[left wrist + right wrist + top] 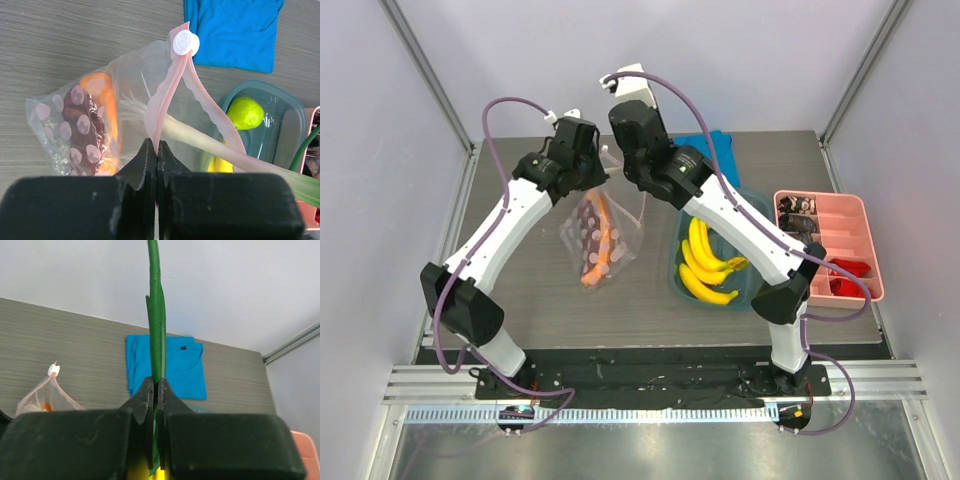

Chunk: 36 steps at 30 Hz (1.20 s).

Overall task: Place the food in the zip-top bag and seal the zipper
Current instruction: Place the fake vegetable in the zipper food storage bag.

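My left gripper [156, 145] is shut on the pink zipper strip [159, 97] of the dotted zip-top bag [600, 240] and holds its mouth up. The white slider tab [185, 42] sits at the far end of the strip. The orange carrot [102, 95] lies inside the bag. My right gripper [155, 385] is shut on the green leaves of the green onion stalk [156, 315]. The stalk's white end [200, 139] pokes into the open bag mouth. The yellow banana bunch [705, 265] and the green pear-like fruit [245, 112] lie in the teal tub [675, 275].
A blue folded cloth [720, 150] lies at the back of the table. A pink divided tray [845, 240] with small dark and red pieces stands at the right. Frame posts rise at both back corners.
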Available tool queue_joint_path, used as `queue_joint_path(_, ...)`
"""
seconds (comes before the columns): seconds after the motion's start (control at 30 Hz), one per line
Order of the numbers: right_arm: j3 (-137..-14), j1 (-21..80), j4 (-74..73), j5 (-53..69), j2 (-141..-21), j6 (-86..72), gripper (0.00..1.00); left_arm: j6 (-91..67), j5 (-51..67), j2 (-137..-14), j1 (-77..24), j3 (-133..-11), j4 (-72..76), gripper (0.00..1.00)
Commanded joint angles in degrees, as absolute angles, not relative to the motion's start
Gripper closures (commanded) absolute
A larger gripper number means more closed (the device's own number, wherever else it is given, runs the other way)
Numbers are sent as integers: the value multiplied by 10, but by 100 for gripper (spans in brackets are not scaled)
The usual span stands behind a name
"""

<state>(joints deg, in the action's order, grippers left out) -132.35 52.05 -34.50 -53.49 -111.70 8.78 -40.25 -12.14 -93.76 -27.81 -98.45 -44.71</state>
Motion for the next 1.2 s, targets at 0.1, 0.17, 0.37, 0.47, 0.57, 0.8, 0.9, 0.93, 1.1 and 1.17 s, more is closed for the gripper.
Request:
queue_joint_path(0.1,-1296,528,-314,-525,-1111,-40,99,-459,-97,-895,-279,-963,-355,100)
queue_joint_path(0.17,-1299,531,-330,-517,-1115,-70,99,-470,-92,-892,-279,-961,-352,100)
queue_joint_path(0.37,-1260,534,-338,-462,-1114,-136,99,-491,-67,-886,-277,-953,-339,100)
queue_joint_path(0.47,-1255,534,-338,-431,-1108,-167,99,-503,-46,-877,-269,-937,-326,100)
queue_joint_path(0.57,-1250,530,-343,-414,-1106,-193,99,-511,-21,-872,-258,-926,-318,100)
queue_joint_path(0.8,-1309,484,-330,-388,-1122,-203,99,-524,-3,-860,-248,-909,-313,100)
queue_joint_path(0.9,-1327,486,-323,-361,-1126,-165,99,-523,-3,-860,-248,-904,-312,100)
queue_joint_path(0.93,-1331,488,-323,-359,-1126,-159,99,-520,-4,-862,-248,-905,-315,100)
queue_joint_path(1.1,-1325,503,-336,-362,-1123,-138,99,-526,18,-860,-250,-901,-308,100)
queue_joint_path(1.17,-1310,510,-340,-368,-1123,-159,99,-540,18,-858,-254,-894,-301,100)
